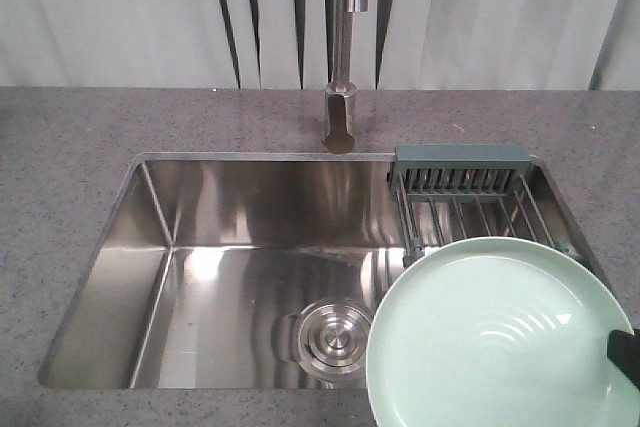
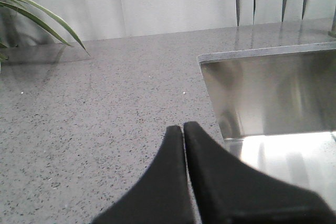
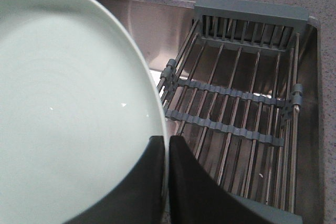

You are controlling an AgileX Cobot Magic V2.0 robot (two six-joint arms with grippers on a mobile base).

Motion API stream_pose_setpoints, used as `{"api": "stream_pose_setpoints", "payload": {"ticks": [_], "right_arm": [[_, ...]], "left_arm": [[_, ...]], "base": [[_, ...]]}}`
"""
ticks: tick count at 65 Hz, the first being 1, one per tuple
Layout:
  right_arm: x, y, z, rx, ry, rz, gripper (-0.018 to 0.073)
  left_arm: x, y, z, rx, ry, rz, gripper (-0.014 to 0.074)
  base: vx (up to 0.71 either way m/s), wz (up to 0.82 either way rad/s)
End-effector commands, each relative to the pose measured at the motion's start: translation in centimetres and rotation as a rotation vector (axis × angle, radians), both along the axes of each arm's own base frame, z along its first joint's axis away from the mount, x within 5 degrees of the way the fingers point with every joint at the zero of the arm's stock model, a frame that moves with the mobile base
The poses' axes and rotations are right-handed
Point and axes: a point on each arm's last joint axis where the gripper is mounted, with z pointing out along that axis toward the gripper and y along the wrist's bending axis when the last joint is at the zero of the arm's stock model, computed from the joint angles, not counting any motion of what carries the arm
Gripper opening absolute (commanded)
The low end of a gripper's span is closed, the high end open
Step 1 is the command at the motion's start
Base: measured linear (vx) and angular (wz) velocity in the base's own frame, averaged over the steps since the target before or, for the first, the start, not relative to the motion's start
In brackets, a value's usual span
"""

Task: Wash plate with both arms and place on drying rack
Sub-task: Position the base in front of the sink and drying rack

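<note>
a grey speckled countertop (image 1: 80, 147) runs across the scene, and behind it hangs a pale pleated curtain (image 1: 120, 17) with dark gaps between some folds. sunk into the stone is a stainless steel sink (image 1: 200, 277), its walls streaked with glare. a round drain (image 1: 335, 339) sits in its floor and a steel faucet (image 1: 342, 97) stands at the back edge. the drying rack (image 3: 236, 108) sits across the right end of the basin, its steel bars running front to back, with a slotted grey-green caddy (image 3: 249, 17) at the far end. the plate (image 1: 490, 337), mint green and plain, is held up over the front right part of the sink, and in the front view its far rim overlaps the near end of the rack. the right gripper (image 3: 167, 141) is clamped on the plate's rim, one finger on each face. the left gripper (image 2: 183, 127) hovers over the counter just left of the sink's corner, its fingers pressed together tip to tip. green plant leaves (image 2: 37, 14) reach in at the counter's far left.
</note>
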Motion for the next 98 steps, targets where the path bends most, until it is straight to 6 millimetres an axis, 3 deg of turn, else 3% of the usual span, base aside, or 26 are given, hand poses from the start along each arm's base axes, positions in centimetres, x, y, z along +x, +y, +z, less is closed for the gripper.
{"api": "stream_pose_setpoints", "payload": {"ticks": [1, 98], "right_arm": [[0.32, -0.14, 1.33, 0.027, -0.077, -0.032, -0.0001], [0.32, -0.14, 1.33, 0.027, -0.077, -0.032, -0.0001]], "left_arm": [[-0.13, 0.02, 1.42, -0.005, -0.106, 0.004, -0.0006], [-0.13, 0.02, 1.42, -0.005, -0.106, 0.004, -0.0006]], "base": [[0.03, -0.01], [0.02, -0.02]]}}
